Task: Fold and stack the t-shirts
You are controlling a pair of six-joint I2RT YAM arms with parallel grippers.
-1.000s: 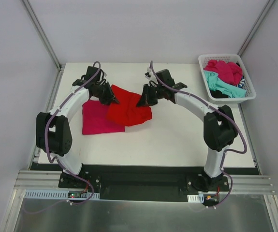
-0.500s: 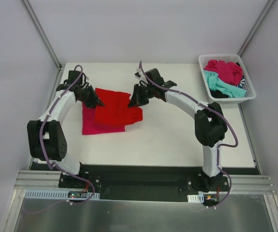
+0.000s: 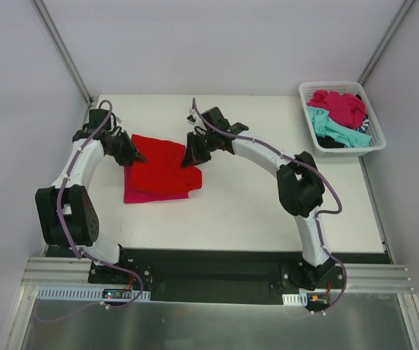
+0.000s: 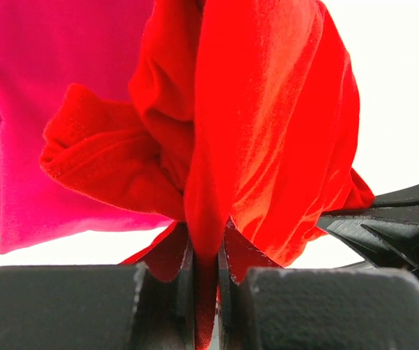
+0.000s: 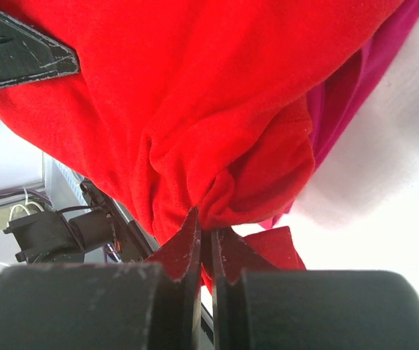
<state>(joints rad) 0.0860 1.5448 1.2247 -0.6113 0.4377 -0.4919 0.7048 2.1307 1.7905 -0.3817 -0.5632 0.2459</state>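
The red t-shirt (image 3: 162, 164) overlaps magenta t-shirt (image 3: 140, 192) — white basket (image 3: 333, 84) well apart, right

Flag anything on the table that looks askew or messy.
The red shirt sits crooked over the pink shirt: their edges do not line up, and both wrist views show the red cloth bunched and wrinkled. In the basket at the far right, more shirts lie in a loose heap.
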